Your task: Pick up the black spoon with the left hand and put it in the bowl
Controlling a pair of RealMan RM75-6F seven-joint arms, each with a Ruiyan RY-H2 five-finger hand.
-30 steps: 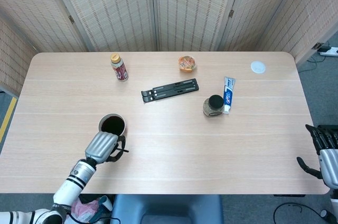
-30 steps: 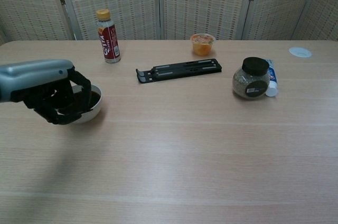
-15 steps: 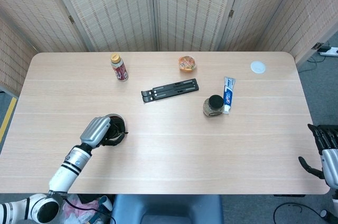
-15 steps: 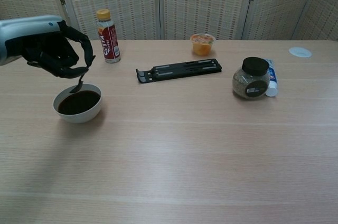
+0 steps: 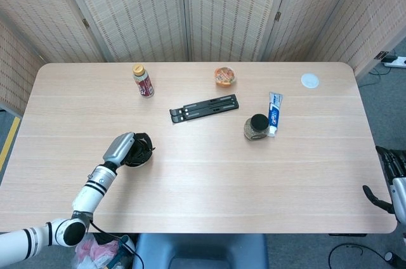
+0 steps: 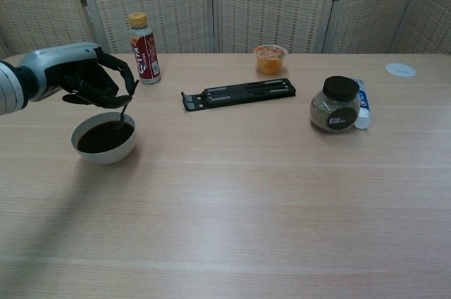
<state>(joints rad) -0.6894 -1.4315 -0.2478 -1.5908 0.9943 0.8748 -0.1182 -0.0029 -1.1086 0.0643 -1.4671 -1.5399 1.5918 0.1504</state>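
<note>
A white bowl (image 6: pixel 109 154) with a dark inside stands at the near left of the table; in the head view the left hand hides most of the bowl (image 5: pixel 143 162). My left hand (image 6: pixel 91 79) (image 5: pixel 127 148) hovers just above it and pinches the black spoon (image 6: pixel 123 114), which hangs down with its tip inside the bowl's rim. My right hand (image 5: pixel 392 182) shows only in the head view, off the table's right edge, fingers apart and holding nothing.
A red-labelled bottle (image 6: pixel 144 49) stands behind the bowl. A black folded stand (image 6: pixel 238 92) lies mid-table. An orange cup (image 6: pixel 270 58), a black-lidded jar (image 6: pixel 335 105), a toothpaste tube (image 6: pixel 361 104) and a white lid (image 6: pixel 400 69) sit to the right.
My left hand rose from beside the bowl with the spoon and moved over it. The right hand has slid slightly further off the table edge.
</note>
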